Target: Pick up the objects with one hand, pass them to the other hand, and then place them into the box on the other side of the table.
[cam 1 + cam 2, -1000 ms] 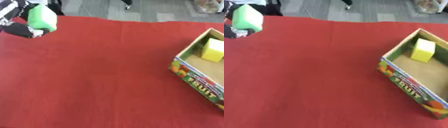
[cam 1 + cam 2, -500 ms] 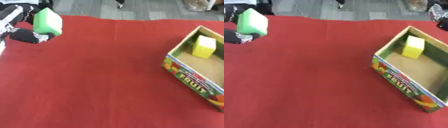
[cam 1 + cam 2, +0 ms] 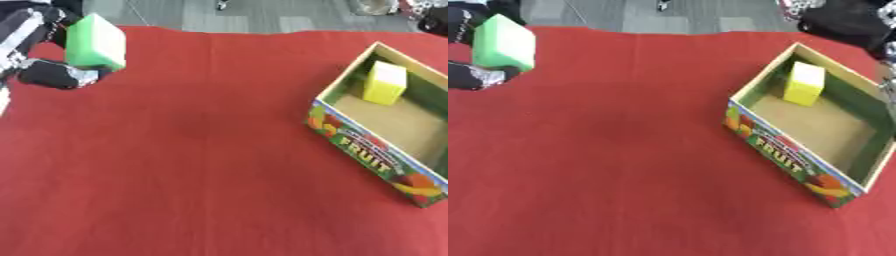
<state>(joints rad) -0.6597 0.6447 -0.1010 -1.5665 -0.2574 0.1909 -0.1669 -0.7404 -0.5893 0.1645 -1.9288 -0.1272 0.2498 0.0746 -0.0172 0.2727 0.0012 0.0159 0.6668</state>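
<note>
Left hand (image 3: 48, 70) at the far left corner of the table, fingers and thumb curled round a green block (image 3: 94, 42), which it holds clear of the red cloth (image 3: 201, 150). Block is a plain box shape with flat faces and soft-looking edges, matte; probably foam or light plastic, so likely light and a little yielding, not fragile, not slippery. Grip sits at the block's lower and rear side; the upper and right-facing faces stand free, which looks like the sensible place for the other hand to take it, across two opposite flat faces. Right hand seen at the top right corner in either view. Cardboard box (image 3: 773, 145) printed with fruit lies askew by the table's right edge, well apart from the block, open top. Inside it, a yellow block (image 3: 805, 83) stands on end against the far wall; rest of the box floor is bare. Judgement: pick-up done, hand-over not yet begun.
</note>
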